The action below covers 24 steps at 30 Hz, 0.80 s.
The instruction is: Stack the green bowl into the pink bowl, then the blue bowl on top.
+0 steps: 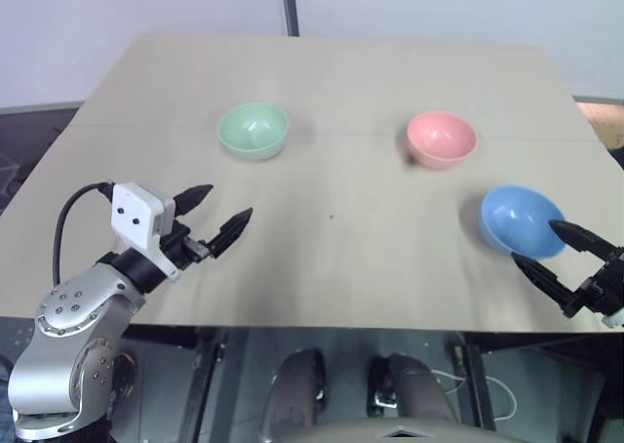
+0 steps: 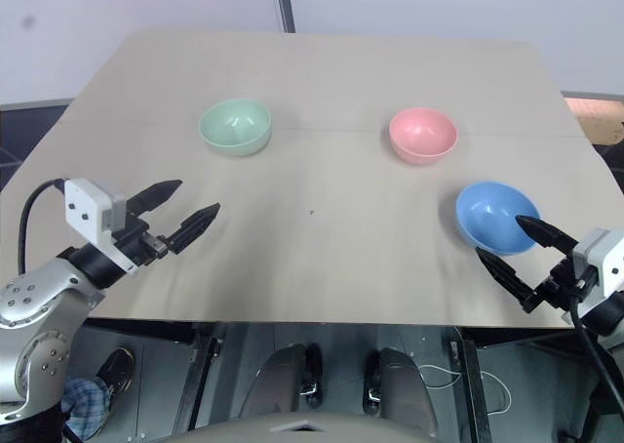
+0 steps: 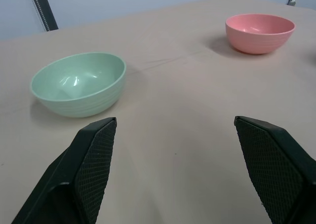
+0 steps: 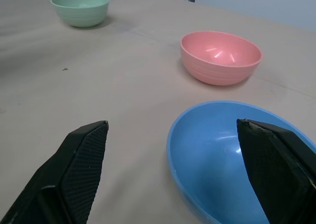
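Beige table (image 1: pixel 331 267) carries three upright, unmarked bowls, none stacked: one green bowl (image 1: pixel 253 131) far left, one pink bowl (image 1: pixel 442 139) far right, one blue bowl (image 1: pixel 522 221) near right. Left gripper (image 1: pixel 216 217) and right gripper (image 2: pixel 515 247) are both spread, empty; the right one sits just beside the blue bowl.

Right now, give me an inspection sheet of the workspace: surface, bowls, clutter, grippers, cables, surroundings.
Surface: beige table, one small dark speck.
Job's things: green bowl, pink bowl, blue bowl, all upright, apart, unstacked.
Clutter: nothing seen.
Grippers: left gripper open, empty; right gripper open, empty, at the blue bowl's near rim.
Cables: black cable on left wrist.
Surroundings: pale wall behind.
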Each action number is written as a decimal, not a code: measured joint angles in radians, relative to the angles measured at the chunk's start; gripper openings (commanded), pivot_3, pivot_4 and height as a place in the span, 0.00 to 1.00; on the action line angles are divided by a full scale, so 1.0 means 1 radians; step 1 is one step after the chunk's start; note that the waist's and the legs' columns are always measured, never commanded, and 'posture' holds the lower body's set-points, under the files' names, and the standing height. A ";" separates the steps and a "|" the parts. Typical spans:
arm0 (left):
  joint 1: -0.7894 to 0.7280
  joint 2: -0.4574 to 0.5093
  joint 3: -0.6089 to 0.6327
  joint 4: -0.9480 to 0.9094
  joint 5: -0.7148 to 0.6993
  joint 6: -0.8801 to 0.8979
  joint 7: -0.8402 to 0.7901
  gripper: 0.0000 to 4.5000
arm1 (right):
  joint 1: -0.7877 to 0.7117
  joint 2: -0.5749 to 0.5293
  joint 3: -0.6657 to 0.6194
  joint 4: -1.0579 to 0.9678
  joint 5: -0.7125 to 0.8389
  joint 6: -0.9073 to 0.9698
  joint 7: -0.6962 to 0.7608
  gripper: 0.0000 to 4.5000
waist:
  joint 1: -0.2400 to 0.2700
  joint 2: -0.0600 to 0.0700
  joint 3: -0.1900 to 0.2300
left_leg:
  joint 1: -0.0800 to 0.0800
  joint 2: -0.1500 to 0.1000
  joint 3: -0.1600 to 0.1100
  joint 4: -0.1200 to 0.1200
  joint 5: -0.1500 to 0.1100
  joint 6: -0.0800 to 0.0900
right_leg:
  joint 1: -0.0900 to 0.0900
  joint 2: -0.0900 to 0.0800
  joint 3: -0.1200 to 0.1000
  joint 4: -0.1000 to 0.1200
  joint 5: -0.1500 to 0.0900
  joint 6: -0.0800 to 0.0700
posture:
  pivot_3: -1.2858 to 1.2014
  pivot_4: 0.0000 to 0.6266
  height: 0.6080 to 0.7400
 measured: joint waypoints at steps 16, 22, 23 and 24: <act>-0.042 -0.002 -0.030 0.041 -0.029 -0.010 -0.001 0.89 | -0.031 -0.028 -0.001 0.000 0.023 0.021 -0.041 1.00 | 0.000 0.000 0.000 | 0.000 0.000 0.000 0.000 0.000 0.000 | 0.000 0.000 0.000 0.000 0.000 0.000 | 0.52 0.24 1.00; -0.043 0.005 -0.030 0.042 -0.050 -0.010 -0.014 0.89 | -0.031 -0.036 0.002 0.000 0.022 0.020 -0.042 1.00 | 0.000 0.000 0.000 | 0.000 0.000 0.000 0.000 0.000 0.000 | 0.000 0.000 0.000 0.000 0.000 0.000 | 0.52 0.24 1.00; -0.043 0.006 -0.030 0.042 -0.059 -0.010 -0.024 0.89 | -0.031 -0.036 0.003 0.000 0.021 0.020 -0.042 1.00 | 0.000 0.000 0.000 | 0.000 0.000 0.000 0.000 0.000 0.000 | 0.000 0.000 0.000 0.000 0.000 0.000 | 0.52 0.24 1.00; -0.043 0.008 -0.030 0.042 -0.064 -0.010 -0.031 0.89 | -0.031 -0.036 0.004 0.000 0.020 0.020 -0.043 1.00 | 0.000 0.000 0.000 | 0.000 0.000 0.000 0.000 0.000 0.000 | 0.000 0.000 0.000 0.000 0.000 0.000 | 0.52 0.24 1.00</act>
